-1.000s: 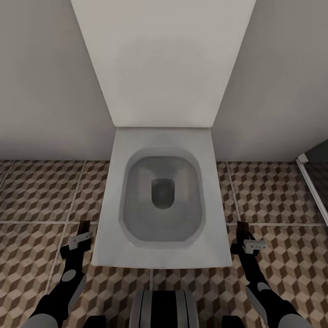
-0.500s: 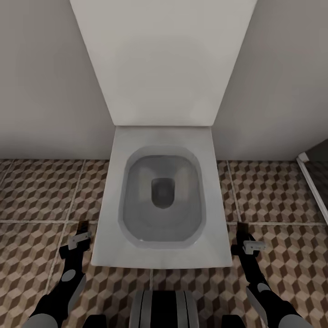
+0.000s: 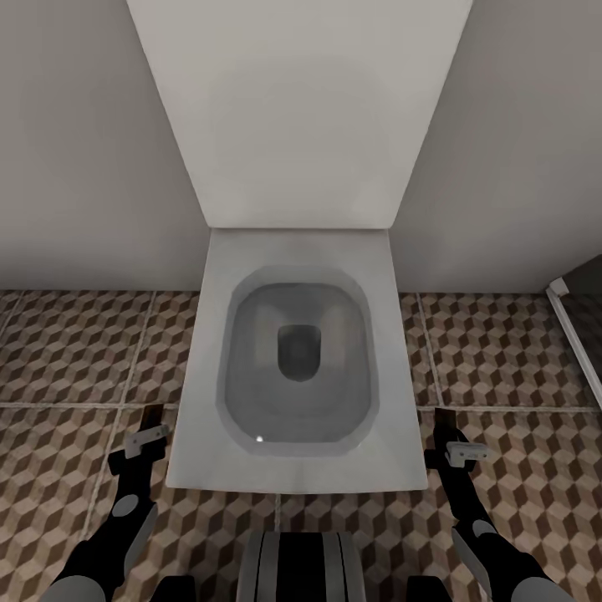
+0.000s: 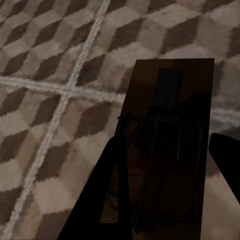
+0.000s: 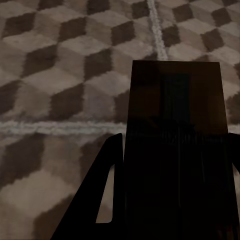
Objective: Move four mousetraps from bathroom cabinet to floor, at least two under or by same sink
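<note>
a white toilet [image 3: 297,368] fills centre frame as the left gripper [image 4: 165,200] and right gripper [image 5: 170,200] each pinch a mousetrap [image 4: 167,145] [image 5: 175,140] above the bathroom floor [image 3: 75,351].

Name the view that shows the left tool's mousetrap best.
Left wrist view: the mousetrap fills it, board and spring wires plain, between the tool's fingers. Head view shows just a dark sliver at the left tool.
</note>
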### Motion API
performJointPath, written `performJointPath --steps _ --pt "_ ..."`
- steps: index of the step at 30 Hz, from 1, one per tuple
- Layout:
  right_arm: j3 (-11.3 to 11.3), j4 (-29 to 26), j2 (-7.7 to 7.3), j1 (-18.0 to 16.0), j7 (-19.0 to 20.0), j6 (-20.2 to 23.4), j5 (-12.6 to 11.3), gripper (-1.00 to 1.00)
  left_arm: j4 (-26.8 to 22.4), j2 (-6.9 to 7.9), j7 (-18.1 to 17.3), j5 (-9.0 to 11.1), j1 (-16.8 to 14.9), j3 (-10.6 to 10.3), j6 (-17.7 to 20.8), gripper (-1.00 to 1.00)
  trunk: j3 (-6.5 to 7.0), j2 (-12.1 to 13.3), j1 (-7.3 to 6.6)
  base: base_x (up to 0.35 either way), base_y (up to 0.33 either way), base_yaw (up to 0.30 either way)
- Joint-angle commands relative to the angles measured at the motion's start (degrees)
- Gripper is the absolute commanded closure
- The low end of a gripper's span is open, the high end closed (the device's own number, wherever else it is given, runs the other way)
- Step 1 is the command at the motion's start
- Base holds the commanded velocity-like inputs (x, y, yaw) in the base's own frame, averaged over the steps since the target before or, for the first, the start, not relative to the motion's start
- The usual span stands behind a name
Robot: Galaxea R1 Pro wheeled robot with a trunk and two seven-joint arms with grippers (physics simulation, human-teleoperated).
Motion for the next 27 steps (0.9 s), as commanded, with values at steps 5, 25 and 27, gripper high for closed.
performJointPath --steps 5,25,27 --pt "0.47 -0.02 -0.08 -0.03 -0.2 -0.18 -0.35 1.0 0.03 0.22 0.18 0.14 -0.02 0.08 -0.19 1.0 -0.25 -0.02 0.02 0.0 0.0 0.0" --pt "0.42 -0.05 -0.05 -0.03 -0.29 -0.26 -0.25 1.0 0.09 0.27 0.13 0.14 -0.02 0.26 -0.19 1.0 -0.69 -0.05 0.07 0.0 0.0 0.0" --pt "0.43 -0.03 -0.07 -0.03 -0.29 -0.26 -0.25 1.0 0.08 0.25 0.13 0.14 -0.02 0.23 -0.19 1.0 -0.69 -0.05 0.07 0.0 0.0 0.0"
